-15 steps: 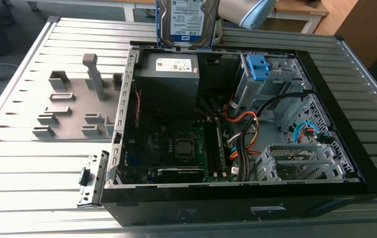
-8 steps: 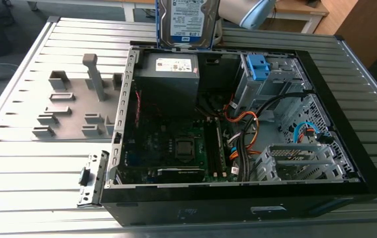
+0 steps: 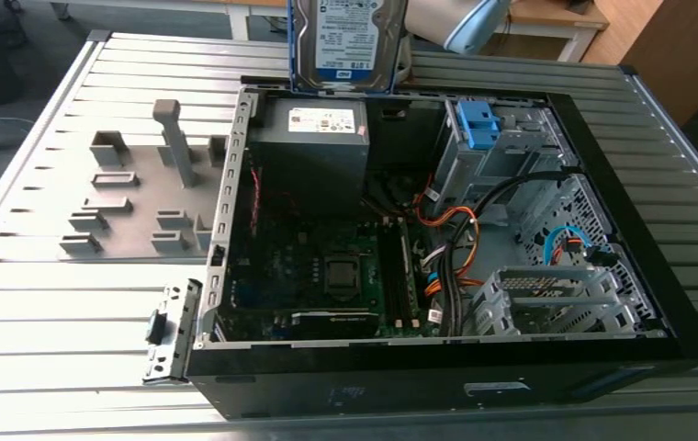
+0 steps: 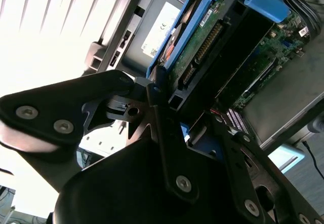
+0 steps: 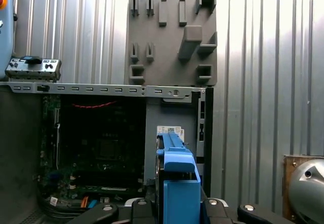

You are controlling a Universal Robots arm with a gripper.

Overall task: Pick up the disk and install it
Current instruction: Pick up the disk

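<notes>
**me:** Pincer [image 4: 174, 105] is clamped on the disk [image 4: 202, 46], gripping its blue caddy.
**other:** where's the disk tho?
**me:** I've got it upright over the open case [image 3: 447, 386] rim, near the power supply [image 3: 312, 138].

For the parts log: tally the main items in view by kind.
Silver metal hard drive in blue plastic caddy: 1
Open black metal computer case: 1
Grey metal power-supply box: 1
Grey plastic slotted fixture plate: 1
Total: 4
</notes>
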